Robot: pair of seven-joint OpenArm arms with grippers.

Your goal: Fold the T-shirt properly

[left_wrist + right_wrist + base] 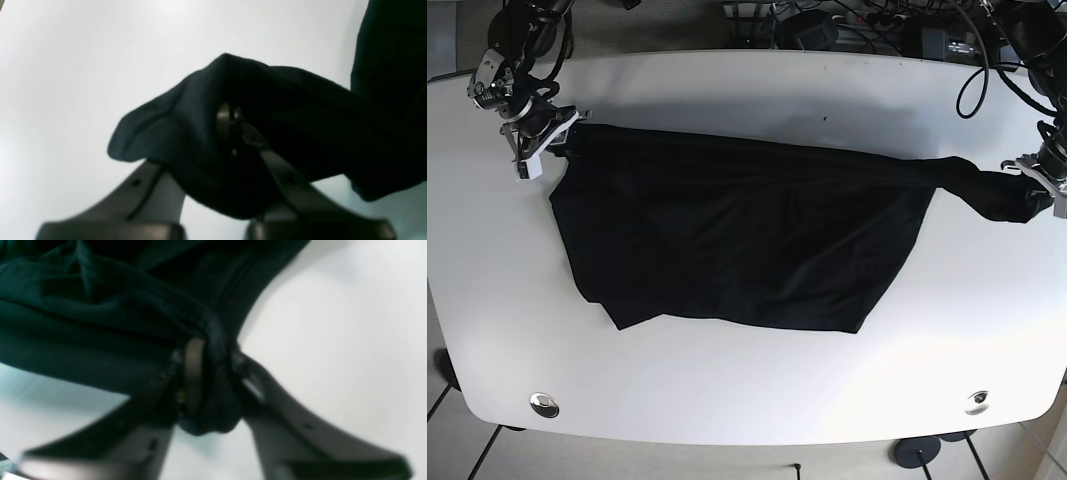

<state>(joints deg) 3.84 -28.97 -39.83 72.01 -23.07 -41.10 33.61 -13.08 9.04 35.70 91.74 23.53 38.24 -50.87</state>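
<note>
Black shirt point(737, 240) stretched between two grippers over the white counter point(757, 390).
Left gripper point(1035, 190) pinches its right end; right gripper point(549, 133) is releasing the far-left corner; the rest lies flat.

Bare table point(747, 400) across lower frame & far edge up top — free passage; black T-shirt point(727, 240) spans the middle, cables point(867, 25) crowd top edge.

white table point(747, 400), dark cables point(847, 18) behind its far edge
</note>
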